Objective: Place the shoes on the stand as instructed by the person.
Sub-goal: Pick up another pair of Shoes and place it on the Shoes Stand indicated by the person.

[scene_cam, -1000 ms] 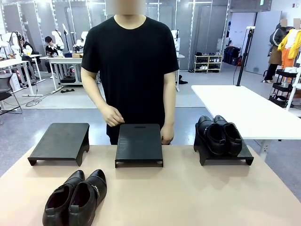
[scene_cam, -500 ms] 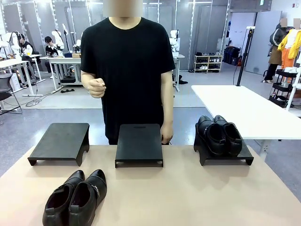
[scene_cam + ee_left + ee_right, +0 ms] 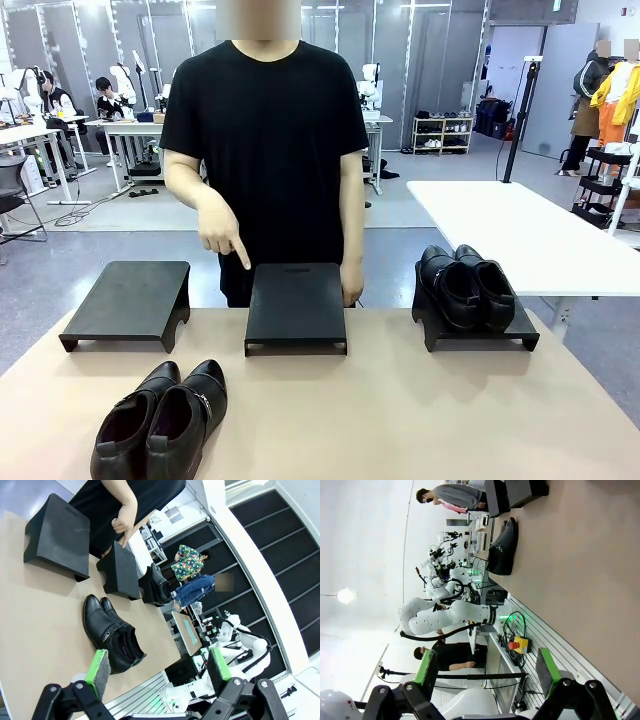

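A: Where are the loose shoes (image 3: 160,420)?
B: On the worktop (image 3: 420,420), seven o'clock of the middle stand (image 3: 296,305) that the hand (image 3: 222,232) points at, toes toward one.
A: Nearer arm?
B: Left, likely. Left pincer (image 3: 159,655) and right pincer (image 3: 485,655) are both apart, empty.

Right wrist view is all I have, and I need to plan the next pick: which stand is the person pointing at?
Observer: The person's hand points its index finger down at the middle stand, which is bare.
Operator: Are the other stands free?
Observer: The left stand is bare; the right stand carries one pair of shoes.
Operator: Is the robot's left hand free to pick?
Observer: The left hand is open with nothing between its fingers, and the loose pair lies on the table below it.
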